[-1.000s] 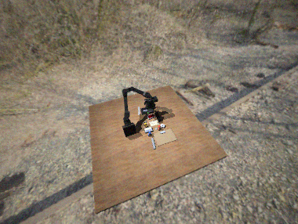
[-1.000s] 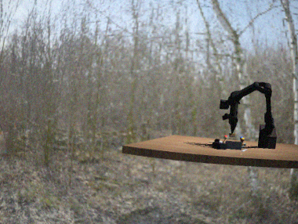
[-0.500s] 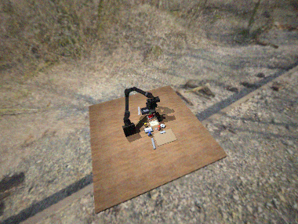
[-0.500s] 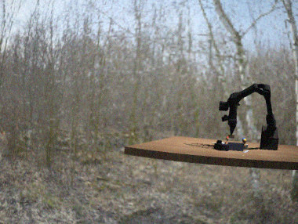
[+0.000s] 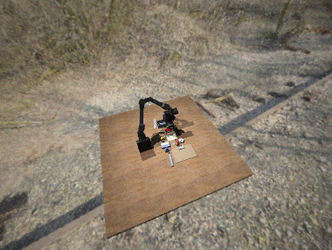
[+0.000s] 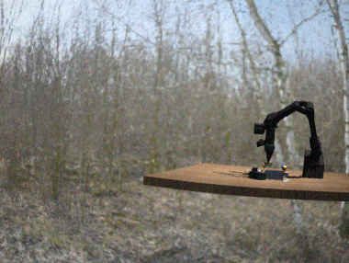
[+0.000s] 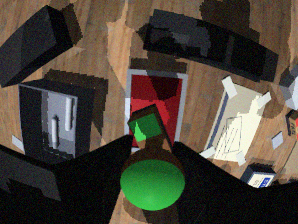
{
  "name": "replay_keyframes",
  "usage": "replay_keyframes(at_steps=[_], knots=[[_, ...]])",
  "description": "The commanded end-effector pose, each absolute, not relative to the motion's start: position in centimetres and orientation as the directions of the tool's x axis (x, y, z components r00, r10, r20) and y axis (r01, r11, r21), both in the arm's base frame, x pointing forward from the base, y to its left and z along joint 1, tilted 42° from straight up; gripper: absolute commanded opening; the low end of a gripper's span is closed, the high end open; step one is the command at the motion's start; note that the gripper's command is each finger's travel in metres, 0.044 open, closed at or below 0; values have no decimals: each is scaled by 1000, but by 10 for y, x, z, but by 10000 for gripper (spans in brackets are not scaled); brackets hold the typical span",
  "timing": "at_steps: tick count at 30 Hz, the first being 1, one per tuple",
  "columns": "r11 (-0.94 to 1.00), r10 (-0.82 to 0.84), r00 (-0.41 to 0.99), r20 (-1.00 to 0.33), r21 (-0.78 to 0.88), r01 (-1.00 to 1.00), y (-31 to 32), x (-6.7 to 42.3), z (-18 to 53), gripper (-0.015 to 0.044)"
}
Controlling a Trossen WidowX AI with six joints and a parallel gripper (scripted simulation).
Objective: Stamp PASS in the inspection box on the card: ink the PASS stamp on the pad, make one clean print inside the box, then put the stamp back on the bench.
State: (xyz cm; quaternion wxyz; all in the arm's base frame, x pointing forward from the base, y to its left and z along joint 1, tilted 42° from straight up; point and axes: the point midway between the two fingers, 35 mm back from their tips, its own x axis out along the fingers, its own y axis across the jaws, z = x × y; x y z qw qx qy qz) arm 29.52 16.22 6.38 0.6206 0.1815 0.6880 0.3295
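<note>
Wooden bench carries 1 black arm near its middle in the top view, gripper above small clutter beside a tan card. From the exterior view, the gripper points straight down over dark boxes. In the wrist view, the fingers pinch the green-knobbed PASS stamp, held directly above the red ink pad.
</note>
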Motion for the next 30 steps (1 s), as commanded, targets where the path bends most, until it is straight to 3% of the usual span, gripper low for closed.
replay_keyframes(at_steps=[1, 30], knots=[[718, 659, -166, -733, 679, -152, 164, 294, 61, 0], [717, 660, -166, -733, 680, -152, 177, 291, 46, 0]])
